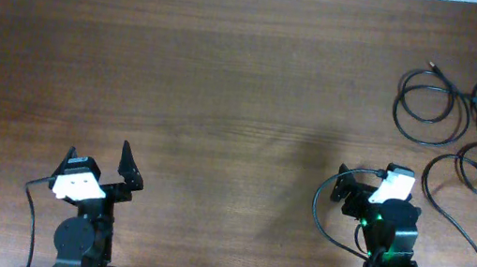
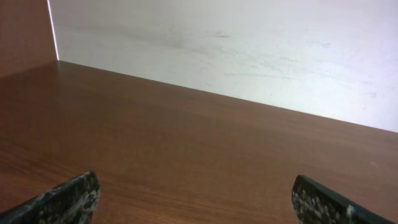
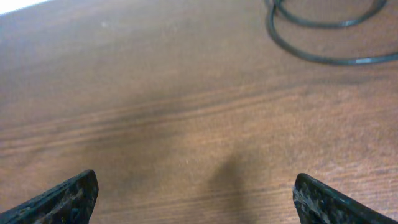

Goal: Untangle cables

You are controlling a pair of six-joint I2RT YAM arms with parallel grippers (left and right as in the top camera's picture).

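Cables (image 1: 471, 110) – thin black cords in several overlapping loops with small plug ends – lie flat on the wooden table (image 1: 227, 84), beyond the right gripper (image 1: 366, 179) and off to its right, apart from it. One loose strand trails down past the right gripper's right side. Right gripper jaws spread wide, nothing between them – the wrist view shows bare wood between the fingers (image 3: 68, 196), with a cable loop (image 3: 323, 59) ahead and to the right. Left gripper (image 1: 99, 153) sits well apart, to the left of the right gripper, jaws also spread wide and holding nothing; its wrist view shows only wood and a pale wall (image 2: 249, 50)
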